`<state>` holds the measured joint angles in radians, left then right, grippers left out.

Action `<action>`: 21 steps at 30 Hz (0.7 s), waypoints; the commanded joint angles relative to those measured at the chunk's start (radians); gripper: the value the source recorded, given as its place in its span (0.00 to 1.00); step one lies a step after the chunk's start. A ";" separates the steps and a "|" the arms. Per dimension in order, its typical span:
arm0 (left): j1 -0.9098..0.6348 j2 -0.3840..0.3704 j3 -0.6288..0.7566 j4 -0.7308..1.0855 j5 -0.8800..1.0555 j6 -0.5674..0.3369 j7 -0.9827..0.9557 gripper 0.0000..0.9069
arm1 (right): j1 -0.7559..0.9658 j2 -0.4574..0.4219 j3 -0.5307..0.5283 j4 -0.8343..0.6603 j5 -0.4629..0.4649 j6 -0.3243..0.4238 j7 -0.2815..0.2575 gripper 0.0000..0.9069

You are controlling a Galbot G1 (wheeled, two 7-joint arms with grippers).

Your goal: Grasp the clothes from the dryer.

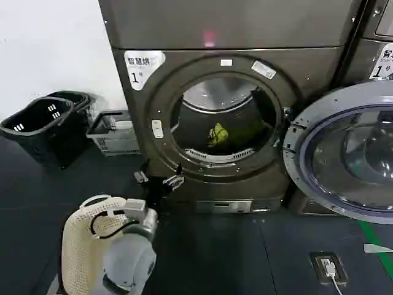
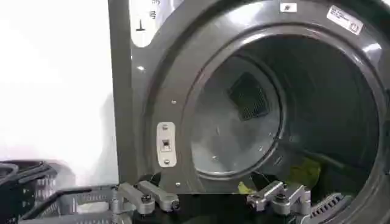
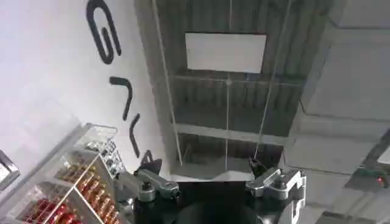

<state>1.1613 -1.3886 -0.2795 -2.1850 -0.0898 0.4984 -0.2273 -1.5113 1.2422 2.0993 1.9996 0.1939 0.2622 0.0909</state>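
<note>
The dryer [image 1: 209, 117] stands on a dark floor [image 1: 245, 258] against a white wall [image 1: 49, 43], its door [image 1: 344, 153] swung wide. The clothes [image 1: 218, 134] lie low inside its drum. The left gripper [image 1: 158, 179] hovers below the porthole's rim, jaws spread wide and empty. The right gripper [image 3: 213, 182], jaws also spread and empty, points at a ceiling [image 3: 244, 91]. Black baskets [image 1: 43, 123] sit beside the dryer.

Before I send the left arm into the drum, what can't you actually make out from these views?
- The clothes: head view shows a small bundle, its shape and folds too small to read.
- In the left wrist view the clothes are partly hidden by the dryer rim and the open left gripper.
- Drum floor nearest the door: hidden by the rim.
- The open right gripper points at the ceiling.
</note>
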 commanded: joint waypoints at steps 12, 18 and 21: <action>0.001 -0.001 0.001 -0.001 0.001 0.000 0.002 1.00 | 0.002 0.003 -0.006 0.005 0.013 -0.004 -0.007 1.00; 0.002 0.001 0.000 -0.003 0.001 0.000 0.002 1.00 | 0.002 0.006 -0.007 0.008 0.013 -0.007 -0.008 1.00; 0.002 0.001 0.000 -0.004 0.001 0.000 0.002 1.00 | 0.000 0.006 -0.006 0.008 0.013 -0.007 -0.010 1.00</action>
<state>1.1636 -1.3879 -0.2791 -2.1886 -0.0893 0.4987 -0.2253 -1.5108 1.2474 2.0938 2.0076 0.2060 0.2552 0.0812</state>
